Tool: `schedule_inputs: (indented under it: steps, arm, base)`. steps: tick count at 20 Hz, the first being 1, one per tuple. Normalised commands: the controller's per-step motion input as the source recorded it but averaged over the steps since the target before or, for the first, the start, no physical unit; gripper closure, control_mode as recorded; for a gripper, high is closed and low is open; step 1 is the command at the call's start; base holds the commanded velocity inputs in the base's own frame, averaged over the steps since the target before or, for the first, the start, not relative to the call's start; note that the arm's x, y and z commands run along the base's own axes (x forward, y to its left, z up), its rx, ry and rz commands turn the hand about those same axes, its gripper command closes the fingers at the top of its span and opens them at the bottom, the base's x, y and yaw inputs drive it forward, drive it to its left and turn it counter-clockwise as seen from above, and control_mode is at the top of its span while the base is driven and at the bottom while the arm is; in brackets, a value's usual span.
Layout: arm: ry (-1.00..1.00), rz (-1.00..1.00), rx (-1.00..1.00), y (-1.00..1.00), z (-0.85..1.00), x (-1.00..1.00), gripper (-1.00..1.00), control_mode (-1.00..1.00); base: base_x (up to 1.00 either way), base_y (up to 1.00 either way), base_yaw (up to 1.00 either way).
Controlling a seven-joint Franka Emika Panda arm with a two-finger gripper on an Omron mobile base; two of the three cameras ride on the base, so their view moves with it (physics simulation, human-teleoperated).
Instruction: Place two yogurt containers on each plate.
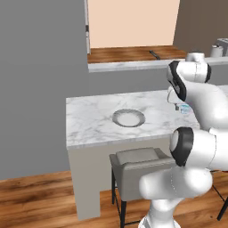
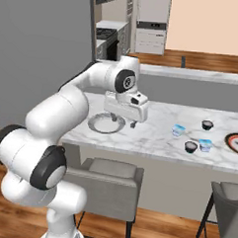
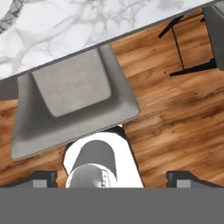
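Note:
The silver-grey plate [image 1: 128, 118] [image 2: 107, 123] lies bare on the marble counter, and its rim [image 3: 8, 18] shows at the top left of the hand view. My gripper [image 2: 124, 122] [image 3: 112, 179] hangs high up in front of the counter, open, with nothing between its fingertips [image 3: 42, 177]. To the right stand a light blue yogurt cup [image 2: 178, 130] [image 1: 183, 108], a dark one [image 2: 207, 125], another dark one [image 2: 190, 147] and a second light blue one [image 2: 205, 145]. The reddish-rimmed plate [image 2: 236, 142] lies at the far right, cut by the frame.
The marble island [image 1: 89, 124] has a grey stool [image 1: 138, 171] [image 3: 70, 100] tucked under its near edge and a second stool [image 2: 228, 196] further right. Behind it runs a longer counter [image 2: 192, 73]. Wood floor [image 3: 175, 113] lies below.

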Motion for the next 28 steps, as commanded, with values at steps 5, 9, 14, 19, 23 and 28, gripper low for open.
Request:
schedule_inputs:
  steps: [5,9,14,19,23,28]
  arm:
    - [0.16,-0.14,0.04,-0.88,-0.01,0.21,-1.00,-1.00]
    - [0.10,-0.11,0.05,-0.71,-0.16,0.16,-1.00,-1.00]
    - [0.00,-0.04,0.06,-0.36,-0.29,0.17,-1.00,-1.00]
    - [0.00,0.00,0.04,-0.14,-0.31,0.19,-1.00,-1.00]
    - [0.00,0.00,0.02,-0.04,-0.21,0.36,-1.00,-1.00]
    - [0.00,0.01,0.00,-0.01,-0.24,0.26,-1.00,-1.00]
  base:
    - [0.00,0.00,0.00]
    - [0.00,0.00,0.00]
    - [0.00,0.00,0.00]
    - [0.00,0.00,0.00]
    - [0.00,0.00,0.00]
    - [0.00,0.00,0.00]
